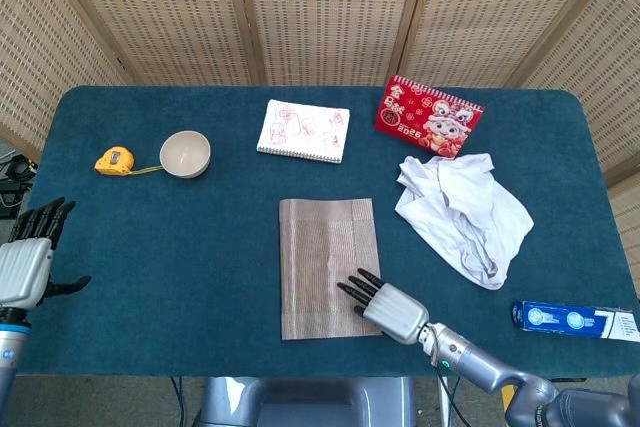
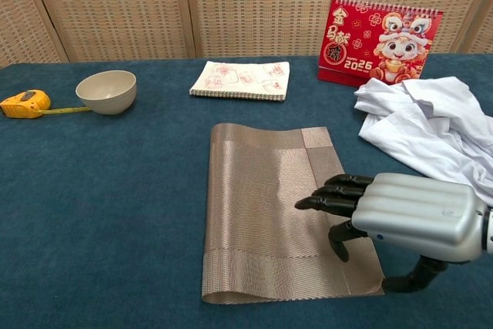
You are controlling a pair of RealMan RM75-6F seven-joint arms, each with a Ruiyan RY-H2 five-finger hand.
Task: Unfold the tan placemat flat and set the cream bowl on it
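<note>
Chest view is showing the right hand (image 2: 400, 217) lying on the folded placemat (image 2: 269, 213) at mid-bench, dark fingers (image 2: 331, 198) extended together, holding nothing. Bowl (image 2: 106, 91) is sitting far left beside a yellow tape (image 2: 25, 102). Red calendar (image 2: 383, 42) is reading "2026". Left hand (image 1: 28, 257) is hanging open, fingers spread.

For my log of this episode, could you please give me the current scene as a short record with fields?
placemat: tan placemat folded, mid-table
right hand: right hand on the placemat's right part, fingers pointing left
left hand: left hand at the table's left edge, holding nothing
bowl: cream bowl far left, beside a yellow tape measure
task: mat not unfolded; bowl not placed
</note>
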